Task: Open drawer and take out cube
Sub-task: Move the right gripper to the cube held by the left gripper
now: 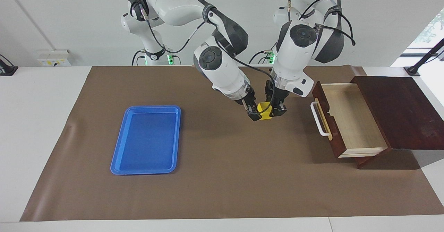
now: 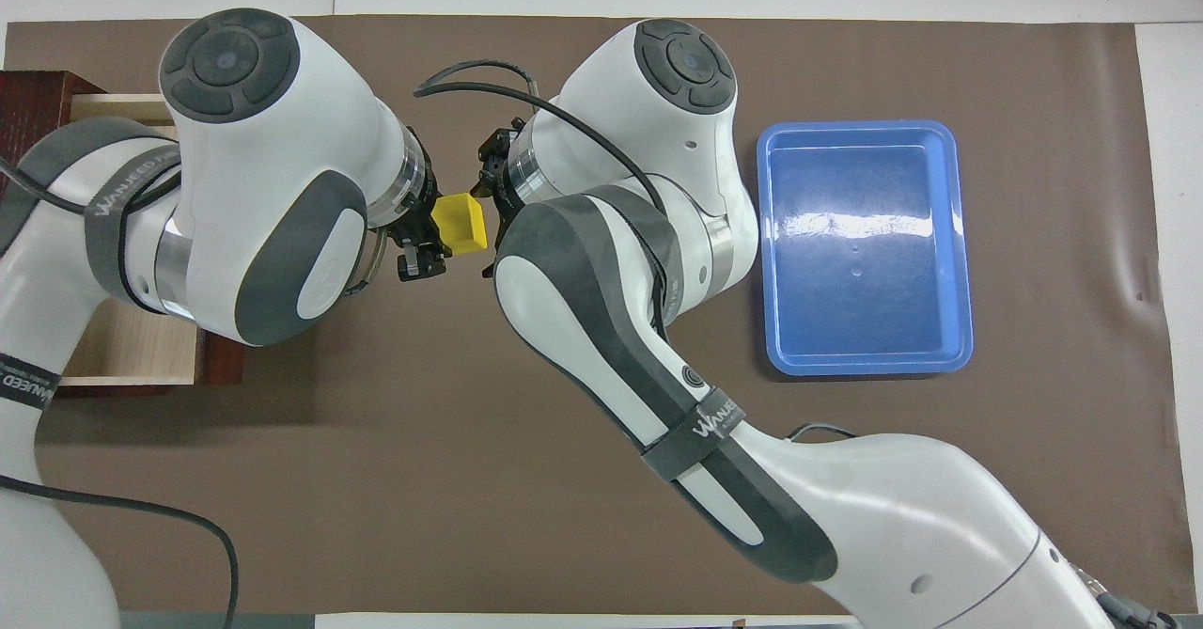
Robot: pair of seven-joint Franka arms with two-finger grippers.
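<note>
1. The drawer [image 1: 347, 119] stands pulled out of its dark wooden box [image 1: 399, 112] at the left arm's end of the counter [image 1: 45, 128]. Its pale interior shows nothing inside.
2. The cube [image 1: 265, 111] is out of the drawer and held in the air over the brown mat [image 1: 222, 176], between the drawer and the blue tray [image 1: 147, 140].
3. The left end effector [image 1: 275, 112] points down and is pinching the cube between its fingertips.
4. The right end effector [image 1: 258, 113] comes in slantwise from the tray side with its fingers spread, and appears to sit right against the cube on that side. Whether it is touching yet cannot be told.
5. Judgement: the step in hand is a handover of the cube from the left arm to the right.
6. To do it well, the right fingers should bracket two free, flat faces of the cube, clear of the left fingertips, and press square onto them.
7. The left grip should let go only once the right one is firm; an early release would drop the cube onto the mat.
8. The tray is bare and looks the likely set-down place.
</note>
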